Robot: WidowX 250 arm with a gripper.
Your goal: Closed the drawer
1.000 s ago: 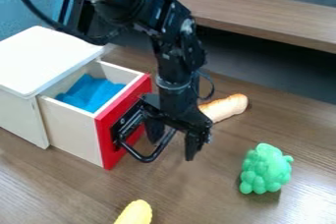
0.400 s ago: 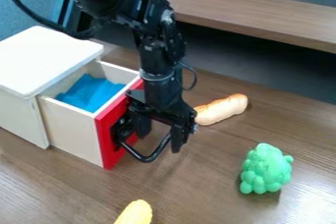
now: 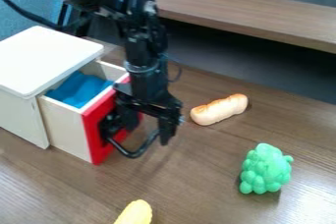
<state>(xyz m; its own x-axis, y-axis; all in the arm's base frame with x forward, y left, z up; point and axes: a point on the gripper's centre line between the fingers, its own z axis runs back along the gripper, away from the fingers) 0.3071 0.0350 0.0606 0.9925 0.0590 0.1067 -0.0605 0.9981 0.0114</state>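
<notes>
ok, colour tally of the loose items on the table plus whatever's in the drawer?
Green: 1, toy grape bunch
Yellow: 1, round-tipped item cut off by the bottom edge, kind unclear
Tan: 1, bread roll
Blue: 1, cloth in the partly open drawer
Total: 4

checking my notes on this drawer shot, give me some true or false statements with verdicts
1. The drawer is fully shut. False: it is partly open.
2. Blue cloth lies in the drawer. True.
3. The bread is inside the drawer. False: it lies on the table.
4. The gripper is at the drawer's red front. True.
5. The grapes are red. False: they are green.
</notes>
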